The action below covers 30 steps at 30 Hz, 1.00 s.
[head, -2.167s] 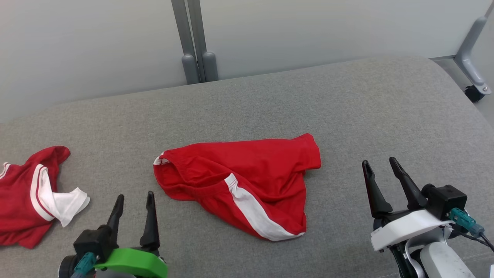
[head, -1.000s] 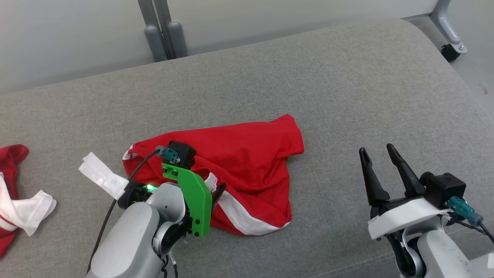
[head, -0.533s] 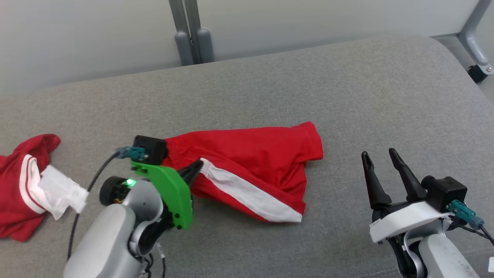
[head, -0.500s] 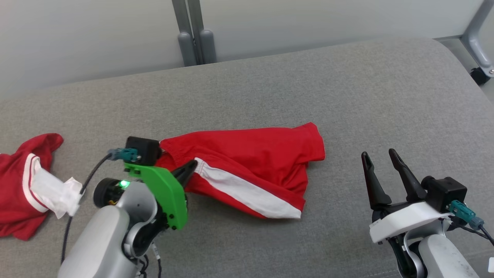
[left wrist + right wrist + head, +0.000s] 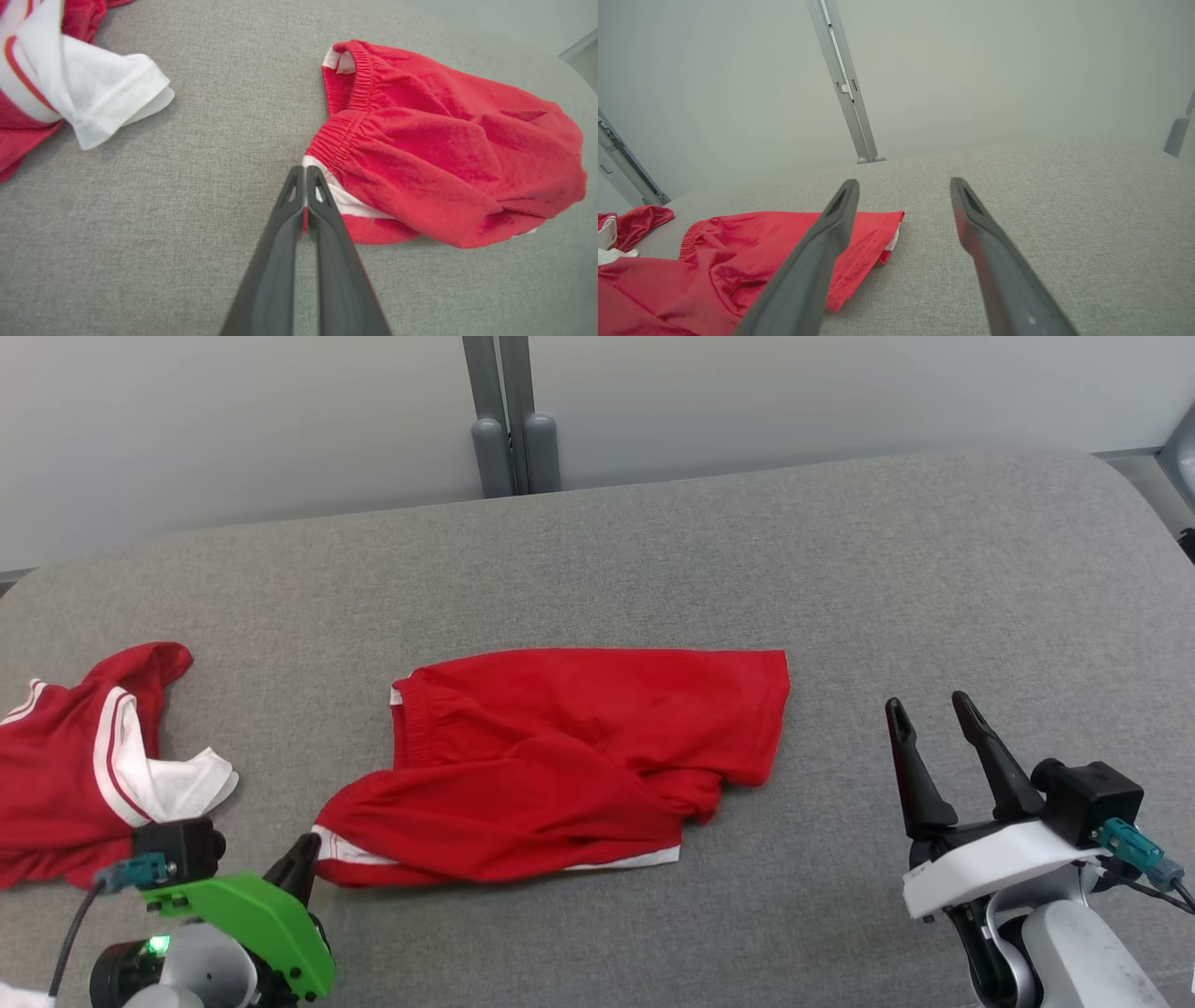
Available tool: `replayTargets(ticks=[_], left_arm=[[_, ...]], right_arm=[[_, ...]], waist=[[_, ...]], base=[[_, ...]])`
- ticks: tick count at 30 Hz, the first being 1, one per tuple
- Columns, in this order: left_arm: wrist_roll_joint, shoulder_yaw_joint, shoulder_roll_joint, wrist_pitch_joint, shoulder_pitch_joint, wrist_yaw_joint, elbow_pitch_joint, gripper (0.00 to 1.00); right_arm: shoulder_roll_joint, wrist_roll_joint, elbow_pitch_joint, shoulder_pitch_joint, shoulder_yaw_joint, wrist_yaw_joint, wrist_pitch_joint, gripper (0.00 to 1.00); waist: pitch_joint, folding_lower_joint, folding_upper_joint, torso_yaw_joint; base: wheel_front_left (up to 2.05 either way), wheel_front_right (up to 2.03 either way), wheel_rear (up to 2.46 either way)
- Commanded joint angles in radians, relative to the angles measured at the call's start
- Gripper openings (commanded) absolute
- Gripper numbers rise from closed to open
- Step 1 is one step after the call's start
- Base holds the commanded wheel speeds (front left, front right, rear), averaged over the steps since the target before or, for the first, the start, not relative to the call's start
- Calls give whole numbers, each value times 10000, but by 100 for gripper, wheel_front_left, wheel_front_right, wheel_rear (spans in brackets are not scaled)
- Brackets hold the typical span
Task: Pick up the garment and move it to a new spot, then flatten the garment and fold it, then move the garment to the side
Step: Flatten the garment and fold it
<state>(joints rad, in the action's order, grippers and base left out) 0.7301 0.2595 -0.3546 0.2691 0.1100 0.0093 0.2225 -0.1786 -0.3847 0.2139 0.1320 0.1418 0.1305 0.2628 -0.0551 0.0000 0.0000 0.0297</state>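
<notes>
**Fig. – Red shorts pinched at one corner: left hand closed, right hand waiting**

The red shorts point(image 5: 579, 756) lie rumpled but mostly spread near the middle of the grey cushion point(image 5: 840, 551). The waistband point(image 5: 411, 709) is twd the robot's left and the leg hem point(image 5: 770, 709) twd its right. One layer is folded over the front, w/ a white stripe point(image 5: 345, 200) showing along the near edge.

Material, as judged: thin soft knit, i.e. light, limp and not fragile. It should sag from any single hold, bunch when dragged over the cushion's coarse weave, and keep no shape by itself. The best holds are the firmer edges, either the gathered elastic waistband or a stitched hem corner, taken thru all layers. Two well-apart holds would be needed to pull it flat.

Left hand point(image 5: 306, 175): low at the near-left corner of the shorts. Its fingers are pressed together w/ a sliver of red cloth betw. them, so it is clamped on the waistband end beside the stripe. The fingers slant down toward the cushion and point at the garment. The bite is narrow and at the very edge, so it could slip under a hard pull.

Right hand point(image 5: 928, 702): off to the right, well apart from the shorts. Its fingers are spread and empty, pointing away from the robot above the cushion.

A second red-and-white garment point(image 5: 75, 775) lies apart at far left.
</notes>
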Motion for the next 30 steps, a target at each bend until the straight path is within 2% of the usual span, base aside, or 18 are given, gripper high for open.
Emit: replayTargets(ticks=[1,2,3,6,11,17,20,24,30], left_arm=[[-137,-66,76,-347,-175,41,56,3],[-224,-50,143,-604,-264,33,119,80],[-312,-30,175,-851,-300,-8,137,100],[-587,6,315,-1730,-319,-78,146,100],[-1298,-3,483,-3162,-156,222,-145,100],[-1748,-62,1099,-4962,-408,379,-609,100],[-2072,-118,1366,-5259,-461,395,-743,100],[-2627,-150,1493,-5350,-533,393,-714,100],[-3043,-309,1896,-5351,-537,172,-744,100]], right_arm=[[-58,-62,-33,-74,-29,4,23,100],[-72,-50,-37,-94,-54,4,23,100],[-90,-39,-32,-107,-55,4,23,100],[-115,-31,-23,-116,1,4,23,100],[-166,-65,-20,-100,124,4,23,100],[-230,-170,133,-102,470,4,23,100],[-403,-302,205,-47,786,4,23,100],[-844,-726,417,154,1848,4,-98,100],[-1620,-1440,945,724,3661,4,-1111,100]], waist=[[-20,0,0,-3],[-36,0,0,-26],[-55,0,0,-49],[-103,0,0,-127],[-146,0,0,-211],[-286,0,0,-321],[-356,0,0,-435],[-351,0,0,-659],[-382,0,0,-1101]], base=[[0,0,0],[0,0,0],[0,0,0],[0,0,0],[0,0,0],[0,0,0],[0,0,0],[0,0,0],[0,0,0]])
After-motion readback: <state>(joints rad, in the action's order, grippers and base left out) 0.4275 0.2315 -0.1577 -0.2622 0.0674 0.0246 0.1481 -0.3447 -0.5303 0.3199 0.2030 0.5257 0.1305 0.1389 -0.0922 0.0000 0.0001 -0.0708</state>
